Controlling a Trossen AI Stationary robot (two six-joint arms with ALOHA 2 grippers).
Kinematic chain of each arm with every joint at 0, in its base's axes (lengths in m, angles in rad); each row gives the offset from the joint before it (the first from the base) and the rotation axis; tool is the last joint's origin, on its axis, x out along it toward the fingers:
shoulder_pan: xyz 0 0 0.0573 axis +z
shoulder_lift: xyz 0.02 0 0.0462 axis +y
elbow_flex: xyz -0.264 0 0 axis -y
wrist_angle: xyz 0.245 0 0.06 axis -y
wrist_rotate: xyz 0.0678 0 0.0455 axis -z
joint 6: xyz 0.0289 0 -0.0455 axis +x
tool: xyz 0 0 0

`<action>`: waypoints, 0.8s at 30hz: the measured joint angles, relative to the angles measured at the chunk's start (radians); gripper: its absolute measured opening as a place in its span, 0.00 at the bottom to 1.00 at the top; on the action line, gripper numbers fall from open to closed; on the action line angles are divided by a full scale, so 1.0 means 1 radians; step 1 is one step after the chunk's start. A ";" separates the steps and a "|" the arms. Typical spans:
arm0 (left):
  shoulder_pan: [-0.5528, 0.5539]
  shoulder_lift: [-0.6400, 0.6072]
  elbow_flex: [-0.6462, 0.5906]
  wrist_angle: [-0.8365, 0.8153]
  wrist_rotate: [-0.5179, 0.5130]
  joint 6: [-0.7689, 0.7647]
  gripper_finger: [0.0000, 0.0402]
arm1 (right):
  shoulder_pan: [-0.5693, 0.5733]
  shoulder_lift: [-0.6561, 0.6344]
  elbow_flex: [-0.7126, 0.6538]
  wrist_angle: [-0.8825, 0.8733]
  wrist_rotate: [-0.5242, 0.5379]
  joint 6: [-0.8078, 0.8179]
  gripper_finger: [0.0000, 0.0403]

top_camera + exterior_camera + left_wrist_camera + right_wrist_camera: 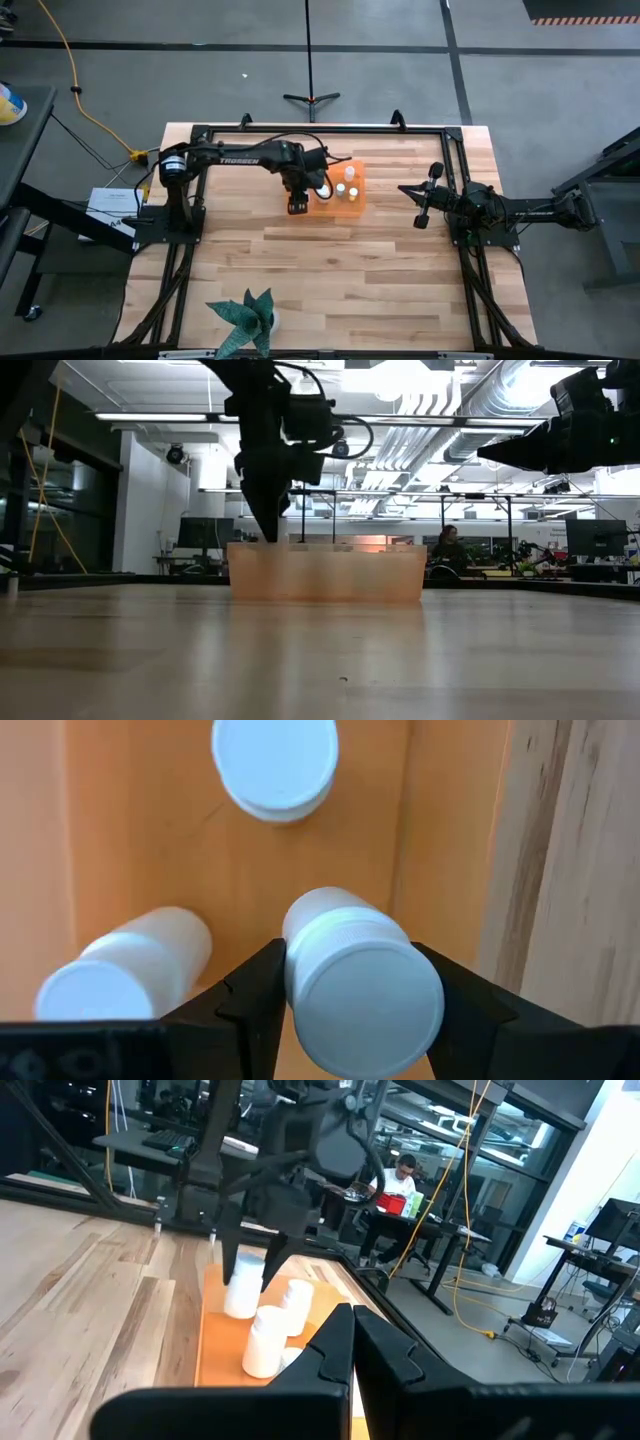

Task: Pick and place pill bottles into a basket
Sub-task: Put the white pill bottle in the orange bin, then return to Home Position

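1. Three bottles you can count in the left wrist view: one clamped between the left claw's (355, 1020) fingers (250, 995), cap toward the camera; one bottle (125, 970) standing just beside it; one upright bottle (275, 765) farther off on the orange floor.
2. One basket (357, 203) sits on the table (350, 270) near the far edge, roughly midway between the arms. In the high view you see about three white caps inside it, and the arm hides part of the interior, so the full count is uncertain.
3. One left claw (298, 205) hangs over the basket's left side; it is closed on a bottle (360, 990), fingers pressing both sides. In the low view it (268, 525) dips to the basket (325, 572) rim.
4. One right claw (420, 205) waits off to the basket's right, above the table, clear of the basket. In its wrist view the two fingers (330, 1355) meet at the tips, holding nothing.
5. One potted plant (245, 318) stands at the table's near edge, well apart from the basket.
6. One person (398, 1180) sits at a desk in the room beyond.
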 joint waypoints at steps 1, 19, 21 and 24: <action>-0.001 0.000 -0.011 0.013 0.004 -0.004 0.55 | 0.000 0.000 0.000 0.000 0.000 0.000 0.00; 0.006 -0.022 -0.013 0.028 0.036 -0.038 0.70 | 0.000 0.000 0.000 0.000 0.000 0.000 0.00; 0.021 -0.071 -0.009 0.069 0.105 -0.033 0.66 | 0.000 0.000 0.000 0.000 0.000 0.000 0.00; 0.060 -0.167 -0.026 0.122 0.160 -0.034 0.57 | 0.000 0.000 0.000 -0.001 0.000 0.004 0.00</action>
